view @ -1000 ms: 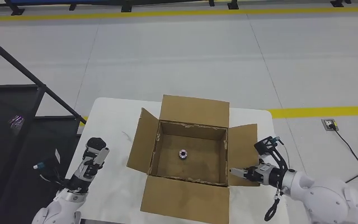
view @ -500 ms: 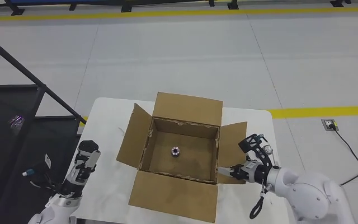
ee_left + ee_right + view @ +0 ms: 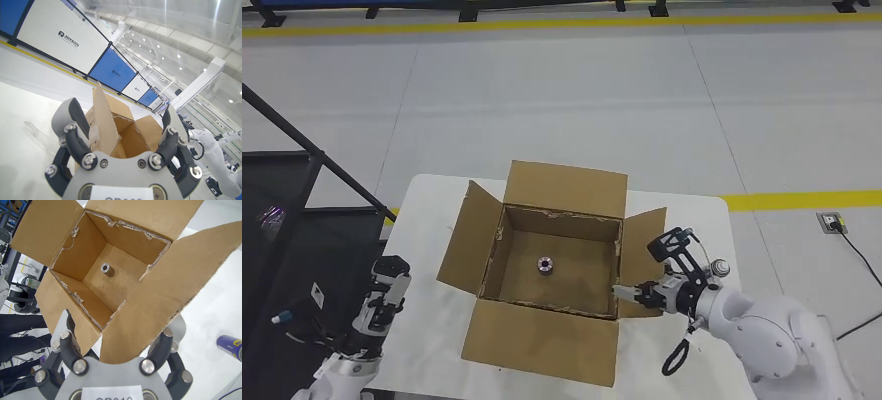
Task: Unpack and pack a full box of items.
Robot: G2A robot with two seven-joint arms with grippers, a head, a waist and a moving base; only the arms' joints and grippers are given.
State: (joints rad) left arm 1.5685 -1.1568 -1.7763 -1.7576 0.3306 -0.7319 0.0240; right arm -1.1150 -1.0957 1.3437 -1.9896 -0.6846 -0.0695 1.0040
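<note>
Nearest the robot, the left end effector is hovering at the left edge of the white desk. Its fingers are spread wide and gripping nothing, well apart from the open cardboard box. The right end effector is sitting at the box's right flap, fingers spread with the flap running between them. Whether they are touching the cardboard is hard to tell. A blue can is sitting on the desk near that end effector. Farther in, a short bored metal cylinder is standing upright on the box floor, with all four flaps splaying outward.
</note>
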